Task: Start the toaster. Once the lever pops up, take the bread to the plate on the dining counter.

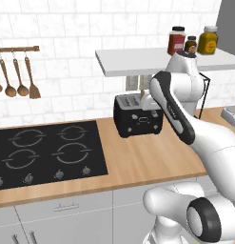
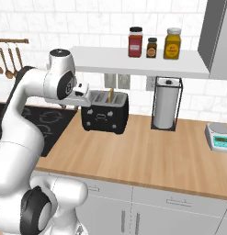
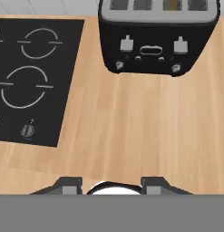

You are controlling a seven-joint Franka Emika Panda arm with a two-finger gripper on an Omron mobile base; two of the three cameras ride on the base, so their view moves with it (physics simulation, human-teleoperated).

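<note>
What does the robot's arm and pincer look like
The arm is glossy white, built of rounded, bulbous segments with dark grey to black bands and round caps at the joints. The pincer ends in two small dark grey, blocky fingertips. No loose cables are visible.

The light-wood tabletop (image 2: pixel 147 151) carries the black toaster (image 2: pixel 104 112), a paper-towel holder (image 2: pixel 166 104) and a small scale (image 2: pixel 219 137), with a black hob (image 1: pixel 47 152) inset. The shelf (image 2: pixel 133 62) above holds three jars (image 2: pixel 151 43).
</note>
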